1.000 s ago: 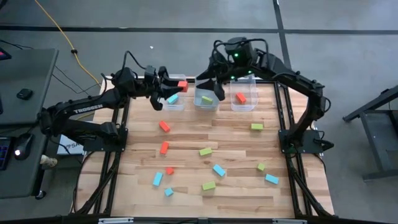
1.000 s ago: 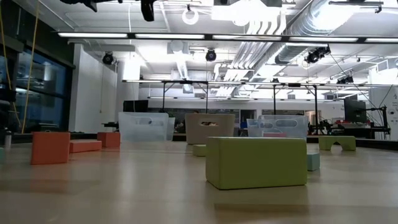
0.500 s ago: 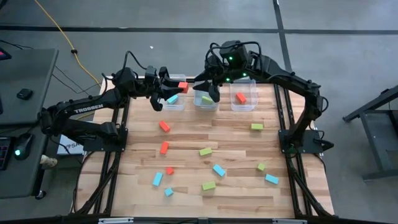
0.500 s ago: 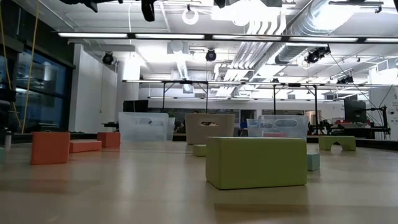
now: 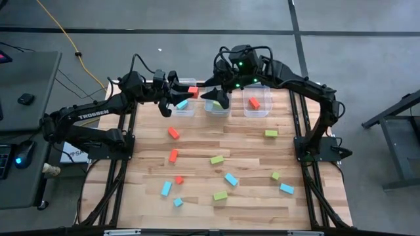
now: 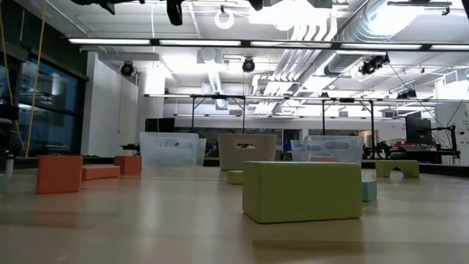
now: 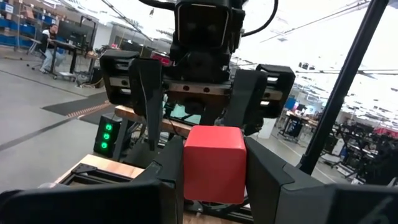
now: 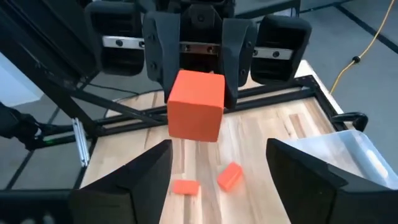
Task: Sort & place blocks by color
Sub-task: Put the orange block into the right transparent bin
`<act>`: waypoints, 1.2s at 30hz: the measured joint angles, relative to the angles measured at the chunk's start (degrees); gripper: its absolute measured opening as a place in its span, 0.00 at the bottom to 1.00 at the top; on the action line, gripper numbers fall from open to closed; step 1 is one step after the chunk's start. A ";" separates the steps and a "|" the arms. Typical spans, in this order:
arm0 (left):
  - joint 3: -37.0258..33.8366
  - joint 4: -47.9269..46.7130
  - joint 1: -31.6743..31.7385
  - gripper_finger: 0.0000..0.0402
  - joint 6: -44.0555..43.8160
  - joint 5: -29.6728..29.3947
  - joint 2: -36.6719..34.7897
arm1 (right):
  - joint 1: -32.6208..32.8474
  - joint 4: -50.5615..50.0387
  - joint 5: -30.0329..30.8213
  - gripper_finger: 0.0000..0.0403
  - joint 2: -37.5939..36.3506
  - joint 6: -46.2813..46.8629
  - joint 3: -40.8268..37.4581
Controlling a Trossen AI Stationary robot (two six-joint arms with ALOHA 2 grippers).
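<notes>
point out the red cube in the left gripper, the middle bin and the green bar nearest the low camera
red cube [image 7: 214, 163]: left wrist view, on its front face.
left gripper [image 7: 214, 180]: left wrist view, between its fingertips.
middle bin [image 5: 217, 111]: high view, on its near rim.
green bar [image 6: 302, 191]: low view, on its front face.

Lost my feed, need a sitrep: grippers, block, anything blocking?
Left gripper shut on red block, above the bins' end. Right gripper open, facing it, empty, over middle bin. Nothing between them.

Matt red block [image 7: 214, 163], pale wood tabletop [image 5: 249, 157], clear plastic bins [image 5: 257, 99]
</notes>
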 joint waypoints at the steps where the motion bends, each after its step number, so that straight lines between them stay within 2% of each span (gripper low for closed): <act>1: 0.00 0.00 0.00 0.21 0.07 0.00 0.00 | 0.12 0.19 0.03 0.63 0.24 0.51 0.02; 11: 0.00 0.02 0.00 0.21 0.49 -0.09 0.00 | 0.88 1.89 -0.31 0.63 1.41 3.04 0.02; 15: 0.00 0.02 0.00 0.21 0.79 -0.20 0.00 | 1.09 2.33 -2.60 0.63 1.83 4.52 0.02; 19: 0.00 0.00 -0.02 0.21 0.80 -0.23 0.00 | 1.31 2.75 0.44 0.63 1.98 4.47 0.02; 29: -0.02 0.00 -0.02 0.21 1.17 -0.22 0.00 | 1.98 5.67 0.61 0.63 2.49 5.91 0.02; 36: 0.00 -0.04 -0.02 0.21 1.25 -0.19 0.00 | 2.05 6.11 1.39 0.55 3.21 5.95 0.02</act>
